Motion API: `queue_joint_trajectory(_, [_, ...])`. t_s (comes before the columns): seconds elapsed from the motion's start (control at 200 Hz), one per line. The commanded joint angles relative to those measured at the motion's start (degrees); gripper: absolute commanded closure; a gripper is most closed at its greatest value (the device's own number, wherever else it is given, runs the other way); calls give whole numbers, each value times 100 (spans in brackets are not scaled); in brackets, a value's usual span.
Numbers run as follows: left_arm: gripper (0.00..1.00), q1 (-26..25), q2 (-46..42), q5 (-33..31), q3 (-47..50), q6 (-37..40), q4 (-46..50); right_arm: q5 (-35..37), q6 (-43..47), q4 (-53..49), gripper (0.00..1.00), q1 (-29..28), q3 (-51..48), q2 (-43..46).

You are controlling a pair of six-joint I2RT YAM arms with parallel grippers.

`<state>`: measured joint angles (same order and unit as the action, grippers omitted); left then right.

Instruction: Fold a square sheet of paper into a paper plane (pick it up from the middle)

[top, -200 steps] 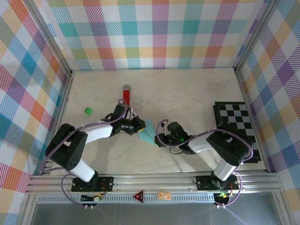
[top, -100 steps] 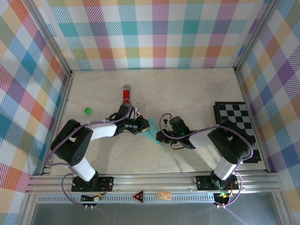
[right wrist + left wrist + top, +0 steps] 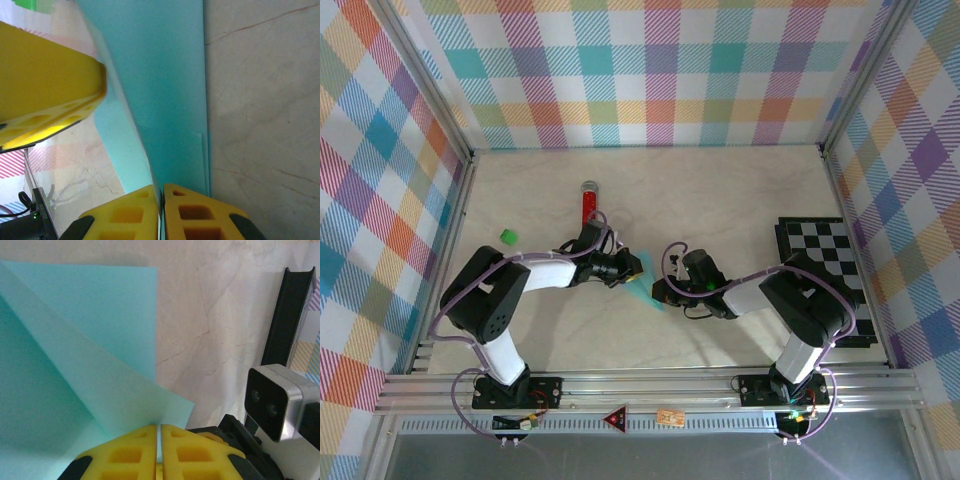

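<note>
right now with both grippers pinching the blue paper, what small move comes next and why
Probably keep the right gripper still and move the left a little along the cyan paper's fold. The left gripper and right gripper are each shut on an opposite edge, and the left wrist view shows its layers splayed apart, so the fold likely needs pressing.

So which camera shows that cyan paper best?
The left wrist view: the folded cyan paper spreads wide, its overlapping layers clear. The right wrist view shows a long strip close up; the top view, just a small sliver.
</note>
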<state>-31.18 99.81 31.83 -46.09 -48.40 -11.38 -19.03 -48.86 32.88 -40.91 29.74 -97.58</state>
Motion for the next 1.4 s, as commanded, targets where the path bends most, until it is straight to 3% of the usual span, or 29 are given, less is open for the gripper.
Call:
queue_joint_trajectory(0.0, [90,-81,167,126,-168,55,-136,6,21,-133,86,-18,-104,-112])
queue_joint_trajectory(0.585, [91,-81,366,-298,-330,244,335,-119,614,-1315,84,-23,361,118])
queue_joint_trajectory(1.395, [89,-81,292,-176,-105,239,-172,145,255,-928,95,-22,-142,-116])
